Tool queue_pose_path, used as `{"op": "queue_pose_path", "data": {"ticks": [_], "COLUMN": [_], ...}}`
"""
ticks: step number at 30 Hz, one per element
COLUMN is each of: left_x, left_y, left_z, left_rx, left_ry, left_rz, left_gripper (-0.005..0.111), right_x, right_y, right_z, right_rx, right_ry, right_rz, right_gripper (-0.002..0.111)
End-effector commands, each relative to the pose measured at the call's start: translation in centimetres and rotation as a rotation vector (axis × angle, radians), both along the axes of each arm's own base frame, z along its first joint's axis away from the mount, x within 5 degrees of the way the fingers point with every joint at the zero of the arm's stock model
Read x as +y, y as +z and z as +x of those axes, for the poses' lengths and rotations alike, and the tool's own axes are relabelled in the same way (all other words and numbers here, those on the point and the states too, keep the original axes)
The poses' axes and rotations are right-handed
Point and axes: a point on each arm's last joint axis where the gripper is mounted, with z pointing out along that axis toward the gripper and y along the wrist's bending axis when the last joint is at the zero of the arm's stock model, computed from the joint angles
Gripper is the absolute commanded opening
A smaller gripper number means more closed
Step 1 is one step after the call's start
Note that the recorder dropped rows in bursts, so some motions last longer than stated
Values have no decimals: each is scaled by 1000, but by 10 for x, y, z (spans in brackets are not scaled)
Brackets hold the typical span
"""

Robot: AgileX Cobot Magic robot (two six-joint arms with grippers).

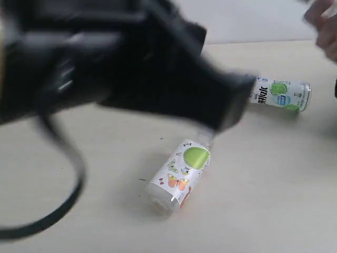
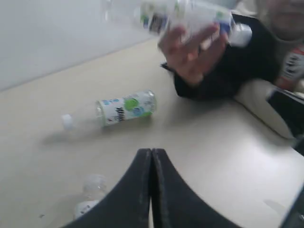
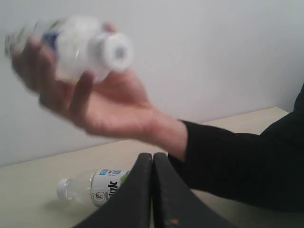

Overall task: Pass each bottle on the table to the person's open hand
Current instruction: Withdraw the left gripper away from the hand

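Observation:
Two bottles lie on their sides on the table. One has a butterfly and green-apple label and lies near the middle; its cap end shows by my left gripper. The other, with a white and green label, lies further back. The person's hand is raised above the table and holds a third bottle. My left gripper is shut and empty, above the table. My right gripper is shut and empty too. The blurred black left arm fills the upper left.
A black cable loops down from the left arm over the table's left side. The person's dark sleeve reaches in from the right. A red-labelled object and a black object sit by the person.

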Motion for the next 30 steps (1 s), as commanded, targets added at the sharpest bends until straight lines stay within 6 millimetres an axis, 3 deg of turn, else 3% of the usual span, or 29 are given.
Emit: {"op": "queue_pose_path", "data": {"ticks": [1,7,12,25,30], "left_x": [55,110,132,139,140], "left_y": [-31,-62,-69,-67,-64], "left_z": [-34,-54,-64,-69,-67], "left_rx": [-43,-61,-58,-59,-194], "left_ry": [-196,-238,-275,-291,-313], "left_rz": [-51,-128,-235,-292,-214], "left_gripper": [0,0,0,0,0], "right_x": [0,0,0,0,0], "right_y": [-1,-1,-1,-1,-1], "right_z": [0,0,0,0,0], "right_rx": [-4,-4,-4,-4,-4], "right_ry": [0,0,0,0,0], "right_rz": [-3,-3,-1,-1,-1], "right_gripper": [0,0,0,0,0]}}
